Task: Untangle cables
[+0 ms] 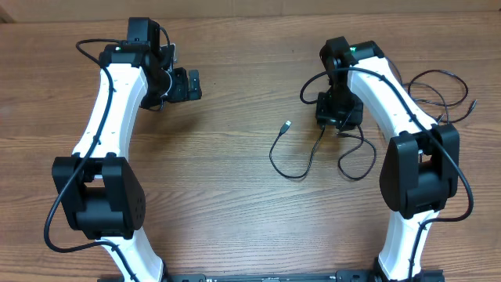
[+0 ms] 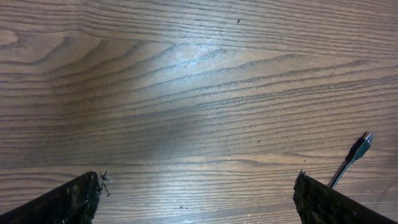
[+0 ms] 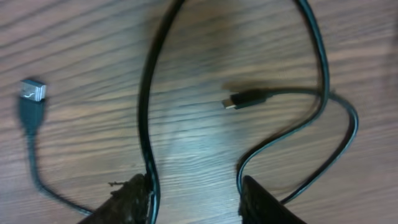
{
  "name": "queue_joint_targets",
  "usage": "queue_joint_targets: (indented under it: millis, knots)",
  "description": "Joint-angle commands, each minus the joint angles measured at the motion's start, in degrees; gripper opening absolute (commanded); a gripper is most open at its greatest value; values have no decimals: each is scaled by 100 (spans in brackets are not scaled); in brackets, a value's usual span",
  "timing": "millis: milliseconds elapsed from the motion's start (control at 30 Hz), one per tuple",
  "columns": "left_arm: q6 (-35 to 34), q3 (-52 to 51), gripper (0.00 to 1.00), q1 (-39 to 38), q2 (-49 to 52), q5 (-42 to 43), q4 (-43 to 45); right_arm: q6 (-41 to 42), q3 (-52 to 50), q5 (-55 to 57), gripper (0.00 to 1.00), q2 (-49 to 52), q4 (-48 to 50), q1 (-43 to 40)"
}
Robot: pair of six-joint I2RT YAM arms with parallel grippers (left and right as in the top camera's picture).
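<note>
The silvery USB plug (image 1: 288,124) lies bare on the wooden worktop (image 1: 235,227), and the rest can be placed from it. Its cord (image 1: 300,175) drops away from the plug in a loose U and rises again toward the right claw (image 3: 194,198). That claw hangs low just beside the plug, over the spot where this cord crowds against its own other end, which has a small dark plug (image 3: 239,101). The right claw is half narrowed. Wood shows between its fingers, one strand runs along the inner edge of one finger, and nothing looks pinched. I judge it is set there to take a single strand near the crossing so the cord's loops can be drawn apart.

The left claw (image 2: 199,202) is spread wide and empty, well off on the plug's other side and facing it, probably kept ready to pin or take that free end. A second thin cable (image 1: 446,94) lies alone beyond the right arm, farthest from the plug.
</note>
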Motion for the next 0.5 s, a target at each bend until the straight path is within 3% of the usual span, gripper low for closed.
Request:
queue_joint_targets:
  millis: [0,67,133,300,467]
  knots:
    - [-81,-20,100,-39,52,26,7,-11,-352,719,61,-76,105,-13]
    - [-81,-20,99,-39,52,28,7,-7,-531,859,86,-76,160,-50]
    - [-81,-20,100,-39,52,26,7,-7,-693,914,100,-76,210,-107]
    - [-81,-20,100,-39,52,28,9,334,-1250,876,100,-76,459,-326]
    - [-81,-20,100,-39,52,28,9,439,-1853,114,98,-76,868,-424]
